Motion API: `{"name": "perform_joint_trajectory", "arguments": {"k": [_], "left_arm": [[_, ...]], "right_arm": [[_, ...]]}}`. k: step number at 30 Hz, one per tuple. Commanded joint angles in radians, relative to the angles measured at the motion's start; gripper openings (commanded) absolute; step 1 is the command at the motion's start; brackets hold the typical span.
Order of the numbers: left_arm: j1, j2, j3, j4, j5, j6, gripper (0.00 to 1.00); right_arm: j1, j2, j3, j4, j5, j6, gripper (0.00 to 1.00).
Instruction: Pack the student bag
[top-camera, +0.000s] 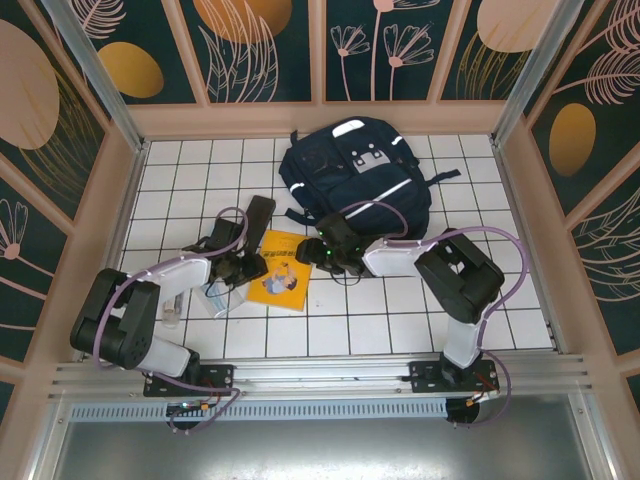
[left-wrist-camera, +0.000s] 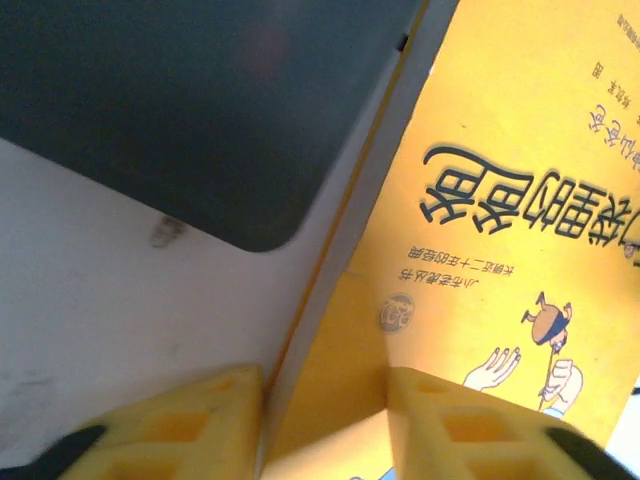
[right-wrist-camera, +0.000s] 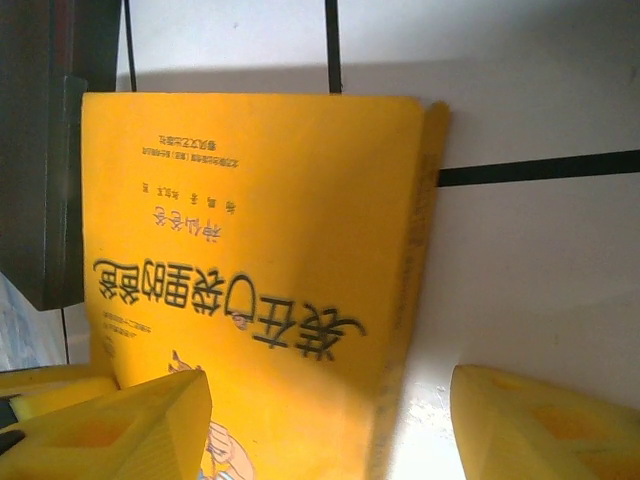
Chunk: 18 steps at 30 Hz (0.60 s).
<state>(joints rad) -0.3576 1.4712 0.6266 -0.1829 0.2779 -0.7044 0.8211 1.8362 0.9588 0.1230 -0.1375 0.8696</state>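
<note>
Top external view: the backpack (top-camera: 355, 170) lies flat at the far middle of the tiled table (top-camera: 500, 300), front patches up and well apart from the arm bases. Whether its zip stands open I cannot tell. Nearer, just left of centre, lies a yellow book (top-camera: 280, 272). A dark flat case (top-camera: 258, 220) meets its far left corner, touching or overlapping, I cannot tell which. Both arms reach in over the book, one from each side.

The step in hand looks to be picking up the book for the bag. In the left wrist view the left claw (left-wrist-camera: 325, 430) stands narrow, astride the book's page edge, with one finger on the table side and one over the cover. Whether it truly clamps I cannot tell. In the right wrist view the right claw (right-wrist-camera: 330, 425) is wide and holds nothing, with the book's spine edge between its fingers.

A thin book flat on tile gives little to bite, so the lower finger should slide right under the edge before closing. The grip should go deep past the page edge, or the cover alone may peel up and the pages fan out. The case should not drag along. The right claw would best close on the spine side once that edge is raised, so both can carry the book level toward the backpack.
</note>
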Motion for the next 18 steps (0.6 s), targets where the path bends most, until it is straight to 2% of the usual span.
{"name": "perform_joint_trajectory", "arguments": {"k": [1, 5, 14, 18], "left_arm": [[-0.038, 0.016, -0.038, 0.083, 0.109, -0.038, 0.29], [-0.075, 0.048, -0.070, 0.189, 0.180, -0.120, 0.23], [-0.101, 0.085, -0.061, 0.251, 0.188, -0.158, 0.26], [-0.101, 0.101, -0.067, 0.294, 0.197, -0.185, 0.27]], "right_arm": [[0.026, 0.038, 0.016, 0.061, -0.081, 0.019, 0.64], [0.026, -0.005, 0.000, 0.109, -0.111, 0.024, 0.64], [0.019, -0.132, -0.021, 0.107, -0.113, -0.028, 0.62], [0.021, -0.120, -0.070, 0.210, -0.185, -0.014, 0.57]]}}
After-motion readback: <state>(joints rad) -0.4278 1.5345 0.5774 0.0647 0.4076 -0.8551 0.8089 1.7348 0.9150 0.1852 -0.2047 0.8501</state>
